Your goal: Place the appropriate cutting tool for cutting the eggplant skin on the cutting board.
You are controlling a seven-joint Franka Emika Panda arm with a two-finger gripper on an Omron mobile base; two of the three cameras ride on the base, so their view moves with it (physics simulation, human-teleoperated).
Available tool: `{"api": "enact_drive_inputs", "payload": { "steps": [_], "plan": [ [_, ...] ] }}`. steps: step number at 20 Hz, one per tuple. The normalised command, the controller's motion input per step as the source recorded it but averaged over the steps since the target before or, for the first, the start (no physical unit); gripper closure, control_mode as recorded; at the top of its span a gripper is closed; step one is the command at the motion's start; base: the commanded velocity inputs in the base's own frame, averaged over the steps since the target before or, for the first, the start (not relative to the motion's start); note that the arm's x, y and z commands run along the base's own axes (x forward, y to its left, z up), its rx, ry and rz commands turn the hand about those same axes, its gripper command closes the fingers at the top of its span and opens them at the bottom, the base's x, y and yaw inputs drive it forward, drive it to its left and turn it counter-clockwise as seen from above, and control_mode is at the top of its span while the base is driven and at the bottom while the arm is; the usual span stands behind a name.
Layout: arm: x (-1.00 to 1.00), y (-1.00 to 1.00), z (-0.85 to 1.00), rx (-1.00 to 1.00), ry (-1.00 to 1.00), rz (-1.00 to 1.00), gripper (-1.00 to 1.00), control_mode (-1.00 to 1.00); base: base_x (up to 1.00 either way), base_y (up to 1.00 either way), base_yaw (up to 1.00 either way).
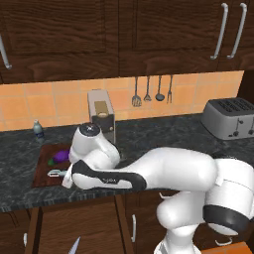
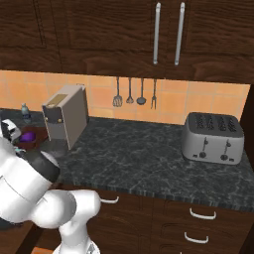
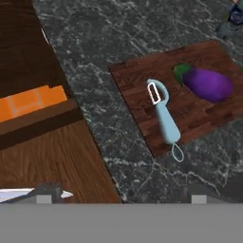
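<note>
Dark stone counter [image 3: 142, 28] lies below your hand camera, and at that view's bottom the two finger tips of the gripper [image 3: 118, 195] stand well apart, nothing between them. Just past them you see an open wooden drawer below the counter edge, with the silver tip of a blade [image 3: 19, 193] poking in at the lower left.

Farther out rests the cutting board [image 3: 137, 80], reddish-brown, flat on the counter. You have the peeler [image 3: 164, 118] lying on it: its light blue handle reaches toward the board's near edge, its small loop [image 3: 177, 153] hangs over that edge above the stone, and its silver head [image 3: 154, 92] points inward. The eggplant [image 3: 208, 83] sits on the same board, near the peeler but not touching it, green cap turned toward the peeler head.

From the left base camera, the arm's wrist [image 1: 92, 149] hangs over the right part of the board [image 1: 42, 168]; the eggplant [image 1: 60, 156] and peeler [image 1: 54, 173] show to its left. Behind them you can pick out a small bottle [image 1: 38, 129], a coffee machine [image 1: 101, 114], hanging utensils [image 1: 149, 92] on the tiled wall and, far right, a toaster [image 1: 230, 118].
</note>
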Motion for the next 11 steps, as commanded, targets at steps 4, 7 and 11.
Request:
{"api": "enact_drive_inputs", "payload": {
  "steps": [4, 7, 11],
  "plan": [
    [-1.00, -1.00, 0.69, 0.00, 0.13, -0.25, -1.00, -1.00, 0.00, 0.00, 0.00],
    [-1.00, -1.00, 0.47, 0.01, 0.12, -0.24, -1.00, -1.00, 0.00, 0.00, 0.00],
    [-1.00, -1.00, 0.38, 0.01, 0.12, -0.20, -1.00, -1.00, 0.00, 0.00, 0.00]
  ]
}}
